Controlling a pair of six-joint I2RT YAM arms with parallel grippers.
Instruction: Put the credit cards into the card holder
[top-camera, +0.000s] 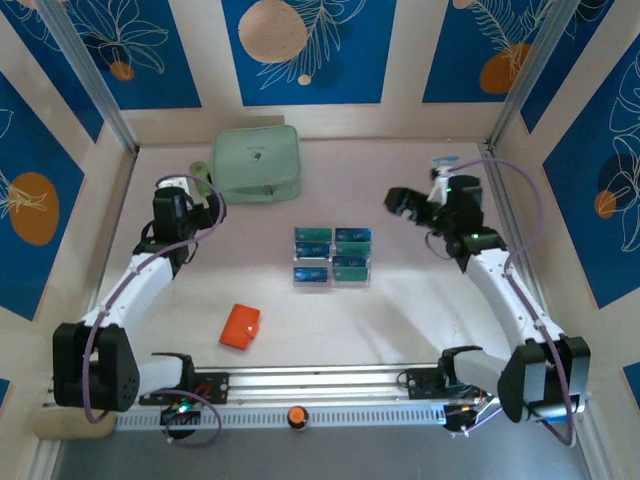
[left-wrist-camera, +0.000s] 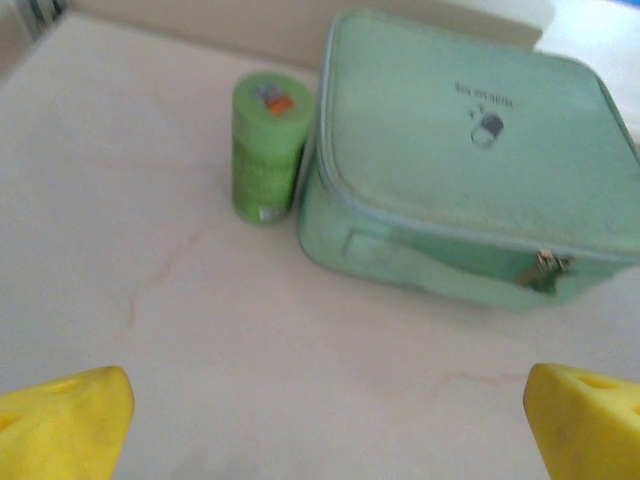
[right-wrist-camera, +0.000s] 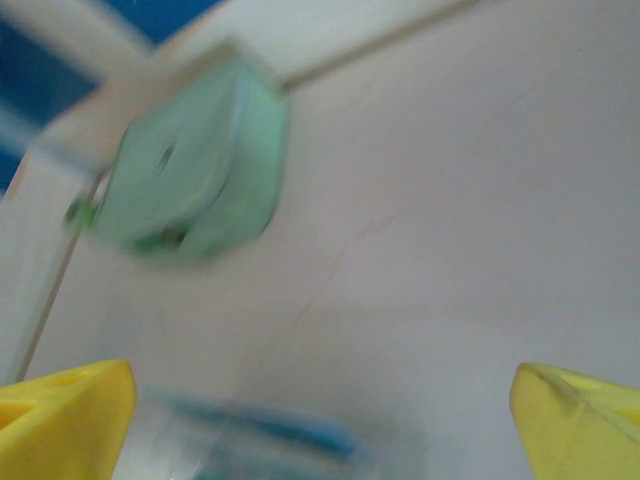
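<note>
Here is the desk (top-camera: 420, 310) from overhead. The credit cards (top-camera: 332, 250) stand at its middle, teal-blue, tucked in rows in a clear tiered rack (top-camera: 331, 277). The card holder (top-camera: 240, 326), a small orange wallet, lies flat and closed at about 7 o'clock from the rack, well apart from it and nearer the arm bases.

The left end effector (top-camera: 203, 197) hangs at 10 o'clock from the rack with its yellow fingers (left-wrist-camera: 70, 420) spread wide and nothing between them. Its wrist view takes in a mint-green zip pouch (left-wrist-camera: 470, 150) with a green canister (left-wrist-camera: 268, 145) standing upright just beside the pouch, at its 9 o'clock.

Over on the other side, the right end effector (top-camera: 400, 203) sits at 2 o'clock from the rack. Its jaws are also wide and hold nothing. Its wrist view is blurred: the pouch (right-wrist-camera: 190, 170) smears at 11 o'clock, and a teal streak lies low between the fingers (right-wrist-camera: 70, 410).
</note>
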